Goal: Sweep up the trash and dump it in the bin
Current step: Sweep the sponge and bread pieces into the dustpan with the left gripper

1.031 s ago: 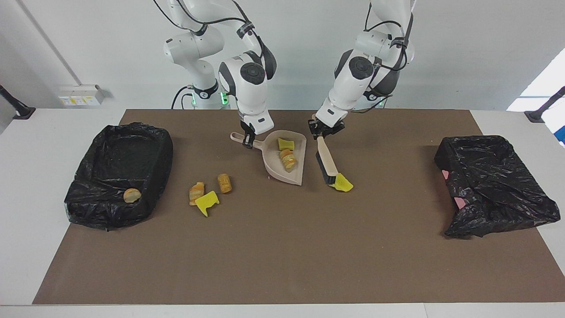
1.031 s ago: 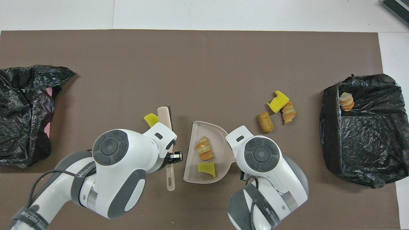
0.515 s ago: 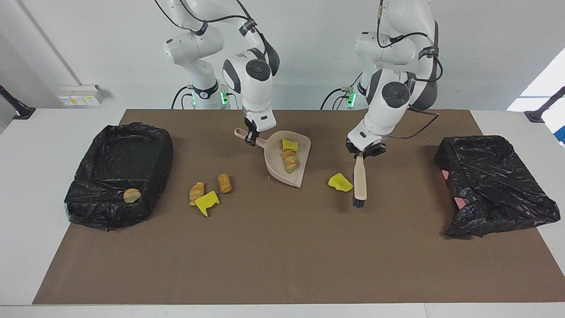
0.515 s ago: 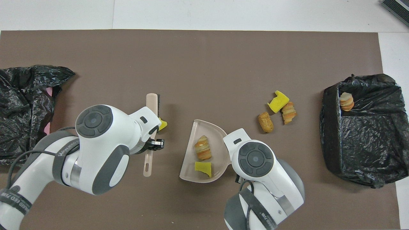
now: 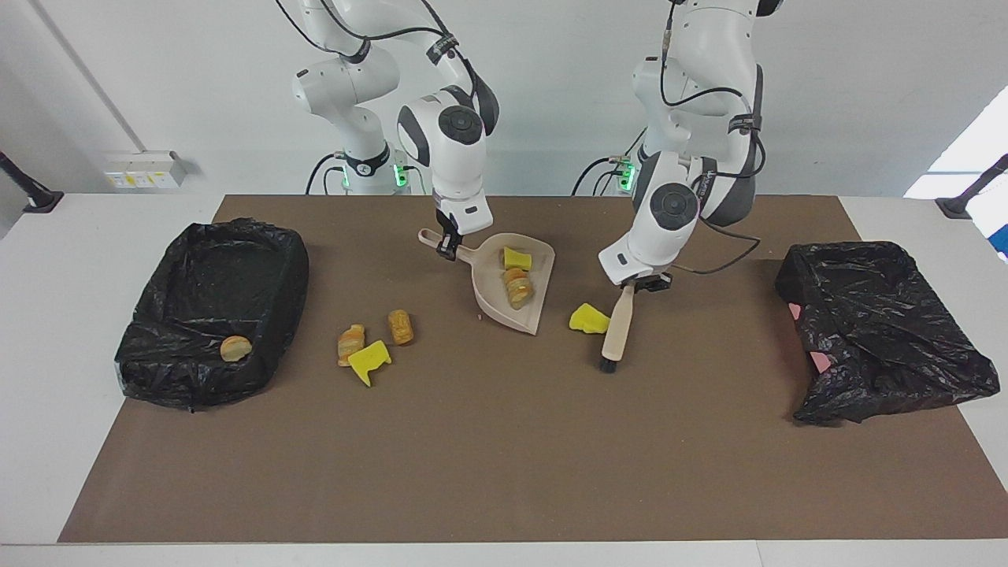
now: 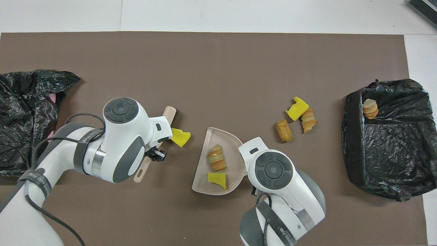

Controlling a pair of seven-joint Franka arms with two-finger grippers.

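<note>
1. While the beige plastic dustpan (image 5: 512,293) rests on the brown mat (image 5: 504,441), the right gripper (image 5: 447,248) stays clamped on its handle; a spongy yellow chunk (image 5: 516,257) and a striped roll (image 5: 517,287) lie inside.
2. Left gripper (image 5: 636,283) is clamped on the beige brush (image 5: 617,329).
3. Beside the dustpan, a yellow sponge wedge (image 5: 588,319) touches the brush.
4. Near the dustpan lie two rolls (image 5: 400,327) and a sponge piece (image 5: 368,361).

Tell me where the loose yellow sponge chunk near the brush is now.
In the facing view the yellow sponge chunk lies on the mat between the dustpan and the brush, close beside the brush.
</note>
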